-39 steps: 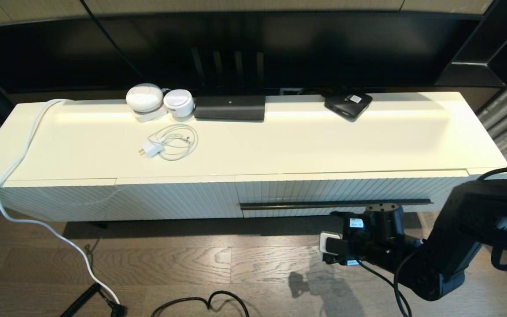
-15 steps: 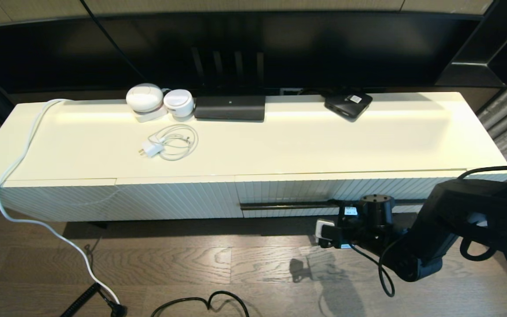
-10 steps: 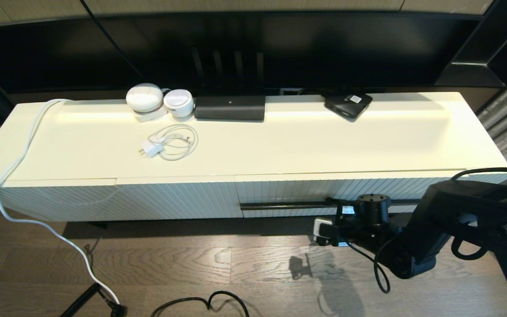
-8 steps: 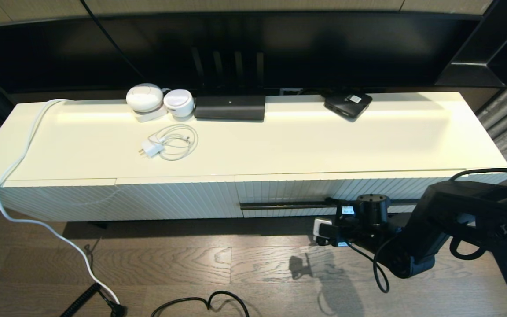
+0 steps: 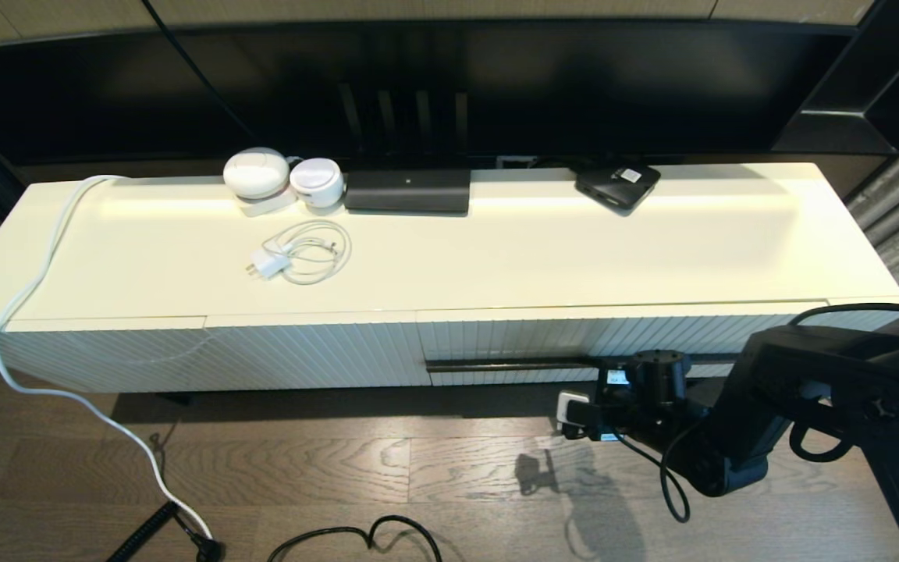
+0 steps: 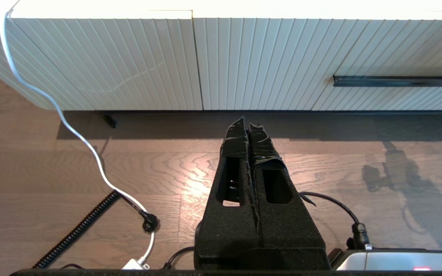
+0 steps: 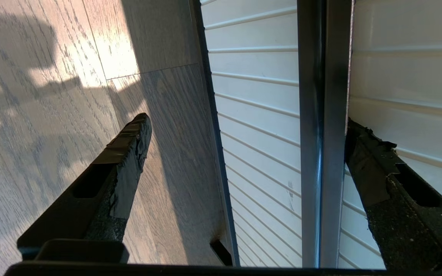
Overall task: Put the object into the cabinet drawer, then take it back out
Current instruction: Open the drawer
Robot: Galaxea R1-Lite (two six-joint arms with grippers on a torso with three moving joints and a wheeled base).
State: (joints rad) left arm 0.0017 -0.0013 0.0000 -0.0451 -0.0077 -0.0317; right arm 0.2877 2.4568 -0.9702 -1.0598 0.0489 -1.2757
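The cabinet drawer [image 5: 574,334] is shut, its ribbed cream front carrying a long thin black bar handle [image 5: 508,364]. My right gripper [image 5: 602,364] is at the handle's right part, low in front of the cabinet. In the right wrist view the gripper [image 7: 248,122] is open and the handle [image 7: 322,115] runs between its fingers, close against one finger [image 7: 363,153]; the other hangs over the floor. The black folding umbrella is out of view. My left gripper [image 6: 247,122] is shut and empty above the floor, facing the cabinet front, and does not show in the head view.
On the cabinet top [image 5: 535,257] lie two white round devices [image 5: 256,173], a long black device [image 5: 407,191], a flat black box with a white label [image 5: 617,185] and a coiled white charger [image 5: 301,254]. A white cable [image 5: 28,289] drapes to the floor, where black cords [image 5: 356,538] lie.
My right arm has moved forward and a little left until its open fingers straddle the drawer handle. The drawer has stayed shut.
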